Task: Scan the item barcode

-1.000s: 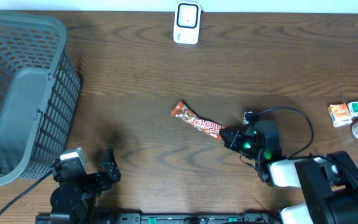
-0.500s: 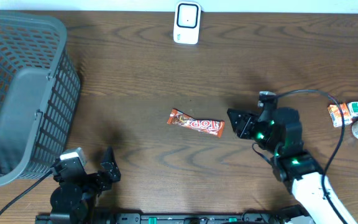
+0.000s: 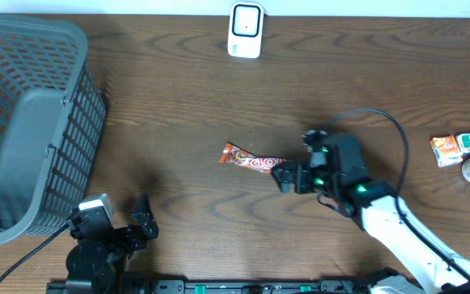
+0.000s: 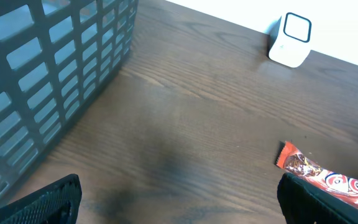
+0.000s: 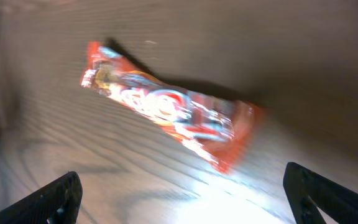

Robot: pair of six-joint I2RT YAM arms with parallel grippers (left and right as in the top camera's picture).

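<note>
1. Candy bar [image 3: 254,162] lies loose mid-desk. A second ago its right end was pinched; it has turned nearer level.
2. Right gripper [image 3: 300,158] is now spread wide and back at the bar's right end.
3. Left gripper [image 3: 121,214] is unchanged, spread, at the front-left edge.
4. Scanner [image 3: 246,30] is unmoved at the far edge.

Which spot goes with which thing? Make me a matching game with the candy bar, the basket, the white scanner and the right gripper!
Things:
1. candy bar
2. grey basket
3. white scanner
4. right gripper

Places or states:
A. at the far edge of the table, near the middle
B. on the left side of the table
C. open, at the bar's right end
D. lying flat in the middle of the table

Pairs: 1-D, 2-B, 3-A, 4-C
</note>
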